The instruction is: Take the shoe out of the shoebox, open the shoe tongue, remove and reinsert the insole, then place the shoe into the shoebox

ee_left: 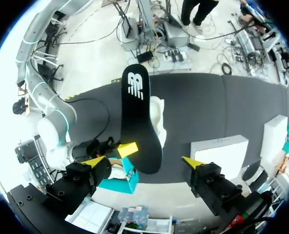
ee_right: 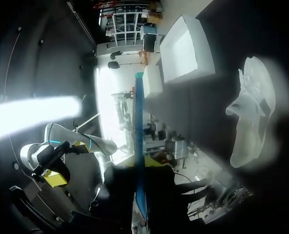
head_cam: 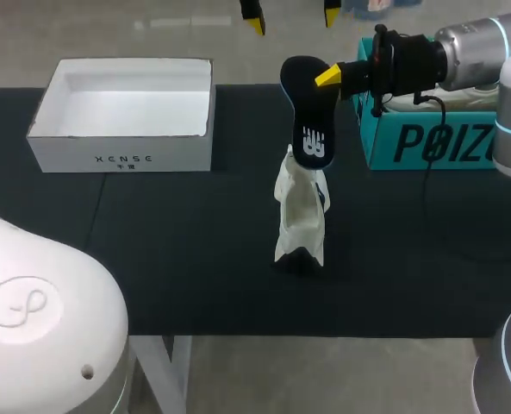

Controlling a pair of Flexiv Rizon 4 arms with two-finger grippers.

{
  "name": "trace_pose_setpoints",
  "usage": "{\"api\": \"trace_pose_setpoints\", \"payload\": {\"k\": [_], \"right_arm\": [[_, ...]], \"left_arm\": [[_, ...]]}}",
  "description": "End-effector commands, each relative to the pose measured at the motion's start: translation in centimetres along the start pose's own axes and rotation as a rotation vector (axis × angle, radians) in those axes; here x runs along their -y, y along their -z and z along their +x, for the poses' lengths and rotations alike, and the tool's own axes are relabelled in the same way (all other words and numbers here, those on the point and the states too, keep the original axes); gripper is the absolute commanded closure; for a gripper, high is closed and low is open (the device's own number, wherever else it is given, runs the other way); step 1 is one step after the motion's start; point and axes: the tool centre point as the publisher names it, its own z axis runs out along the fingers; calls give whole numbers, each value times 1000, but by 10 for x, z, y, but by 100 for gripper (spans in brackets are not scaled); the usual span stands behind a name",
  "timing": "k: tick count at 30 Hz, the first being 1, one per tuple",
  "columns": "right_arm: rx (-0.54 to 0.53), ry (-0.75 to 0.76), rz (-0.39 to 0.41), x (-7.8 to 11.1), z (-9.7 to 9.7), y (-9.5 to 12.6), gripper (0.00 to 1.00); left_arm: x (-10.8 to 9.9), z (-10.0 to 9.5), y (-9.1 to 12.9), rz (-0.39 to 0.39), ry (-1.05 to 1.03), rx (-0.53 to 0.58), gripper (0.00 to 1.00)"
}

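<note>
Insole [head_cam: 311, 112], black, is held roughly flat over the white shoe [head_cam: 300, 216], which lies on the dark counter [head_cam: 195, 259] between the white shoebox [head_cam: 121, 116] and a teal box [head_cam: 427, 142]. The right tool [head_cam: 331, 76] appears to pinch the insole's far end, though one finger is hidden. The left tool [ee_left: 145, 161] hangs high above, fingers spread wide.

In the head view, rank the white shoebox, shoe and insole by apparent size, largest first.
1. White shoebox, largest.
2. Shoe and insole look about alike; the insole, held up by the right end effector, sits nearer the camera, so no ranking.
</note>
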Motion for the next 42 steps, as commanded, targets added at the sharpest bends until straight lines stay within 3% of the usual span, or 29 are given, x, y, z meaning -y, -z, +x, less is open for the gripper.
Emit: {"api": "trace_pose_setpoints", "payload": {"k": [1,4,6,22,27,34,36,42], "right_arm": [[2,-2,4,-1,0,-2,100],[3,-3,7,-2,0,-3,100],[3,-5,9,-2,0,-4,100],[-24,-4,7,-2,-1,-6,100],[-65,43,-16,0,17,-2,100],[-98,112,-71,-1,44,5,100],[-105,123,-68,-1,49,5,100],[-121,139,-40,4,59,0,100]], "left_arm": [[10,41,-3,-169,17,676,0],[10,44,-4,-150,30,680,0],[9,45,-6,-107,36,570,0],[9,45,-6,-107,36,570,0],[19,40,-17,-56,209,760,0],[12,33,-22,-155,457,969,0],[9,31,-21,-191,469,990,0],[6,24,-22,-184,444,1033,0]]}}
